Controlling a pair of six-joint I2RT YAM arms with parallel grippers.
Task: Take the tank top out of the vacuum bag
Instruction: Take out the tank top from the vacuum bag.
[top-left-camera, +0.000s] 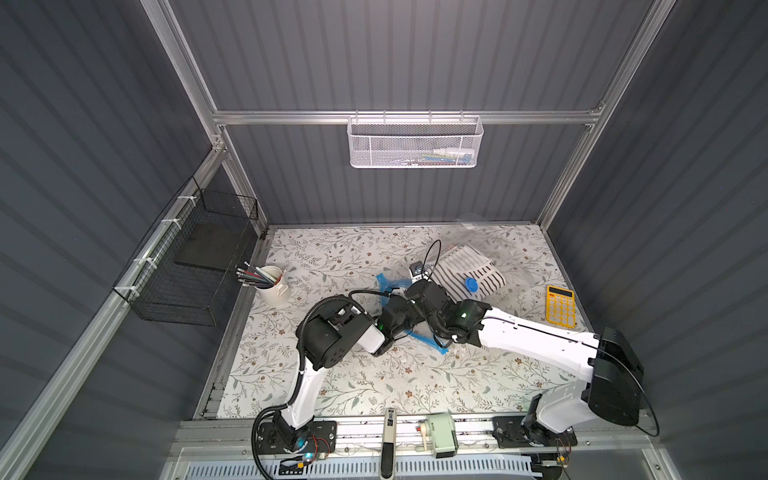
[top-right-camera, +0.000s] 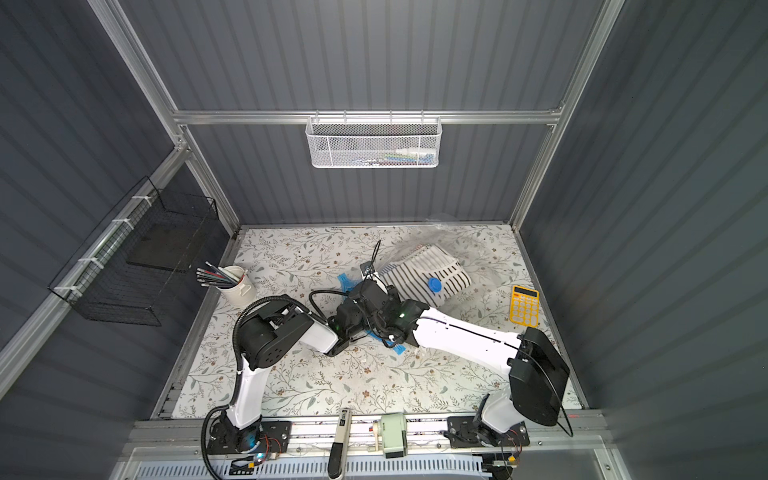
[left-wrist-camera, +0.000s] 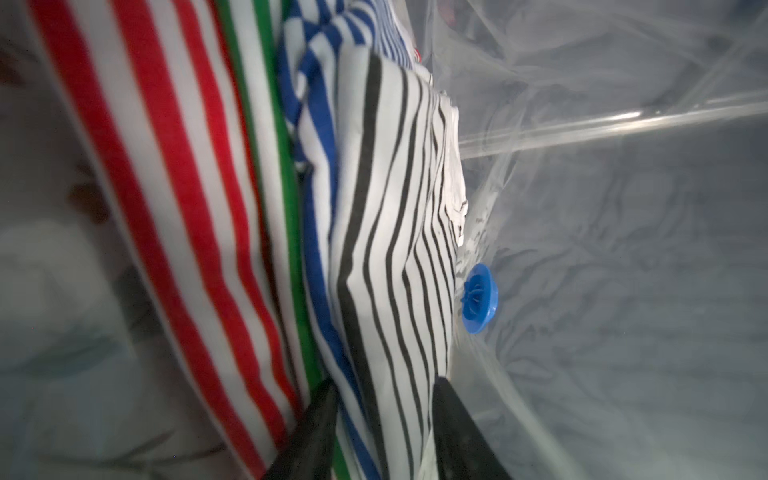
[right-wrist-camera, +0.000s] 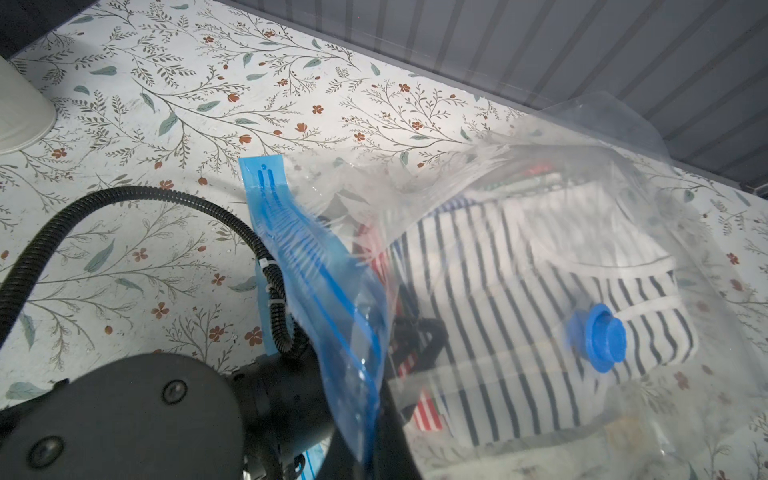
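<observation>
I had the right gripper (right-wrist-camera: 365, 449) pinched shut on the vacuum bag (right-wrist-camera: 540, 166) at its zip edge. The left gripper (left-wrist-camera: 382, 388) was inside, jaws part open at the black-striped tank top (left-wrist-camera: 395, 232), bagged, far right. Best to pull slowly mouthward; the other shirts (left-wrist-camera: 166, 208) might drag.
</observation>
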